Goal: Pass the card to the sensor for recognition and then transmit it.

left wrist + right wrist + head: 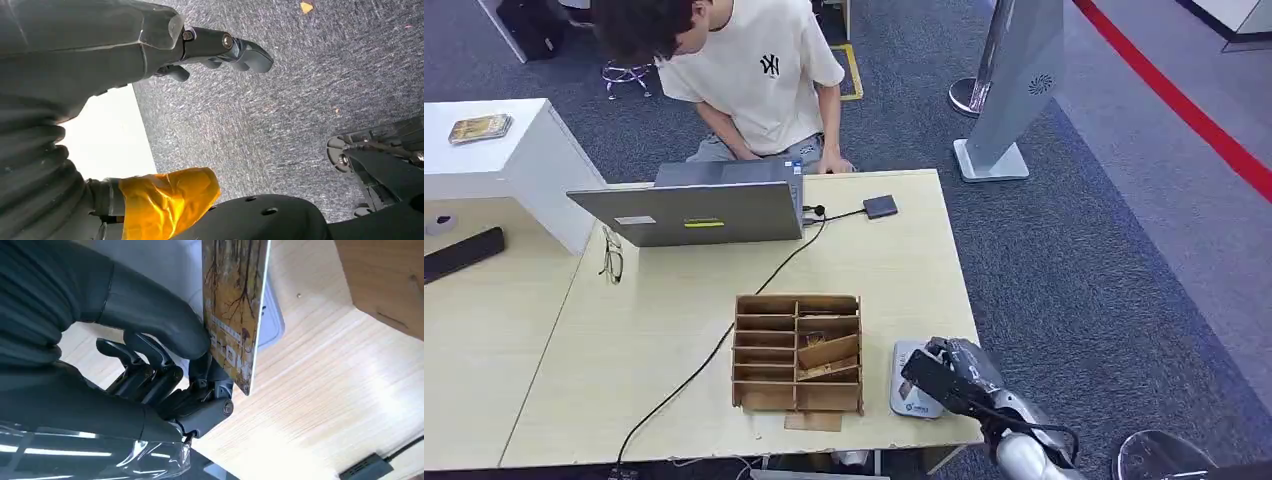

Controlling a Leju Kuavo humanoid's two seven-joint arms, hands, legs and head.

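Note:
My right hand [949, 377] hovers over the grey card sensor [908, 395] at the table's near right corner. In the right wrist view that hand [165, 365] pinches a yellow-brown printed card [235, 305] between thumb and fingers, held on edge just above the grey sensor [272, 315]. A wooden card rack [797, 352] with several slots stands just left of the sensor, with cards in some slots. My left hand [220, 47] hangs over the carpet, fingers curled in and holding nothing.
A person sits behind the table at an open laptop [699, 208]. A cable [724, 340] runs across the table past the rack. A small dark box [880, 207] and glasses [612, 258] lie on the table [884, 280]. A loose card [813, 421] lies in front of the rack.

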